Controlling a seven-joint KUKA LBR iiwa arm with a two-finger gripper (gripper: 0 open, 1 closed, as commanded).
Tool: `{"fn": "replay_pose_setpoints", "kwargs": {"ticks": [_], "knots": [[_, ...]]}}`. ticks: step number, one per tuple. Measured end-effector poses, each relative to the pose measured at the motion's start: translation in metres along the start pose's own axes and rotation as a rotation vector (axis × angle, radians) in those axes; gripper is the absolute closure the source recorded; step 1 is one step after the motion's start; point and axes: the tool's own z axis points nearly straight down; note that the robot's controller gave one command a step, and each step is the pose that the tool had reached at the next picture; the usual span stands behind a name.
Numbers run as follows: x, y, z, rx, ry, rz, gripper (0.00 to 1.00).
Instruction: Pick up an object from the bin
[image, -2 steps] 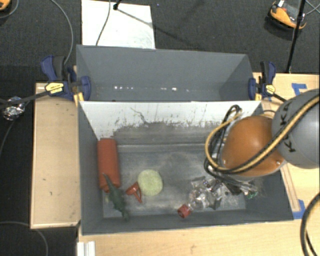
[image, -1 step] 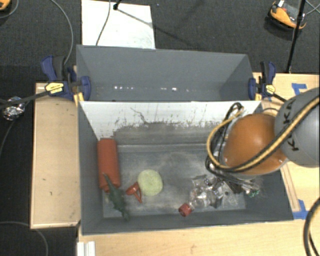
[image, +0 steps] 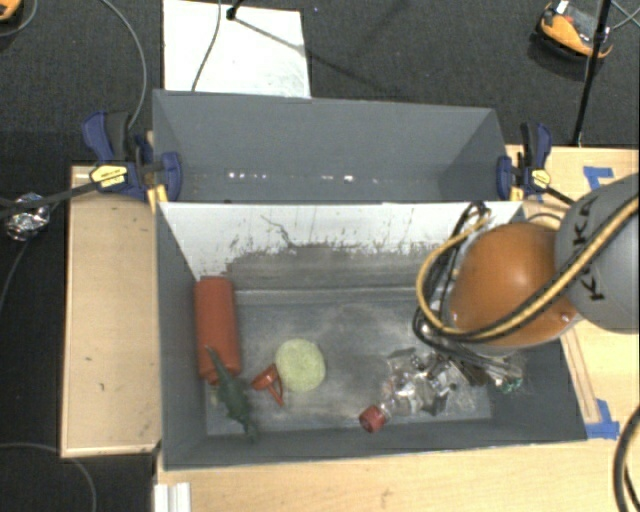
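My gripper (image: 432, 385) is low in the bin's front right part, under the arm's orange dome. Right at it lies a clear, crinkled shiny thing (image: 403, 388) with a small red cap end (image: 372, 418) pointing to the front left. The gripper's tip is on or just above the clear thing's right end; whether it grips it is hidden. A pale yellow-green round lump (image: 300, 365) lies left of that, near the middle of the floor.
A red cylinder (image: 218, 325) lies along the left wall. A dark green toy lizard (image: 235, 398) and a small orange-red piece (image: 268, 383) lie in the front left corner. The arm covers the bin's right side.
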Motion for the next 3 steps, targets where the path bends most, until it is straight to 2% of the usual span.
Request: {"fn": "replay_pose_setpoints", "kwargs": {"ticks": [3], "knots": [[-0.001,0.0,-0.039,0.002,-0.004,0.005,1.0]]}}
